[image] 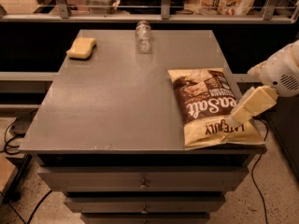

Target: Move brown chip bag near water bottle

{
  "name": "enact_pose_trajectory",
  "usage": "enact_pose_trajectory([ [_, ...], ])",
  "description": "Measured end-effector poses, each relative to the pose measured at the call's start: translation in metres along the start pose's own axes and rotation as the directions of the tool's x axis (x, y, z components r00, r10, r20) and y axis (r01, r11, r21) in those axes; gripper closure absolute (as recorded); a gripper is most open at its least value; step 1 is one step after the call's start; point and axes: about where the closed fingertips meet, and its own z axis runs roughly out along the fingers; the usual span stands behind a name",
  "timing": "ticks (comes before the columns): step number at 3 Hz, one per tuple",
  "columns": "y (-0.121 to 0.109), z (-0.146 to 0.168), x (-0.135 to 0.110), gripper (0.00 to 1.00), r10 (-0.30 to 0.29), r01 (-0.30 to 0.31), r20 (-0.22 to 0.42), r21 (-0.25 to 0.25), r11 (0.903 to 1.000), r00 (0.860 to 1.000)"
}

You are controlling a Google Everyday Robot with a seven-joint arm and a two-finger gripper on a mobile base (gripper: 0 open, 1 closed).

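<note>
The brown chip bag [206, 104] lies flat at the table's front right corner, its dark middle with white lettering and its cream end toward the front edge. The water bottle [143, 35] lies at the far middle of the table, well apart from the bag. My gripper [239, 116], cream-coloured on a white arm, reaches in from the right and hangs over the bag's right front edge, close to it or touching it.
A yellow sponge [82, 48] sits at the table's far left. The grey table [112, 106] has drawers below. A railing and shelf with packages run behind it. Cables lie on the floor at the left.
</note>
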Motion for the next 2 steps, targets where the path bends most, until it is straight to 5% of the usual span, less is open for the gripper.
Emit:
enact_pose_trajectory([
  [1,-0.001,0.032,0.005,0.04,0.09,-0.09,0.017,-0.003,0.9959,0.996],
  [2,-0.001,0.049,0.007,0.26,0.129,-0.128,0.021,-0.027,0.9913,0.991],
])
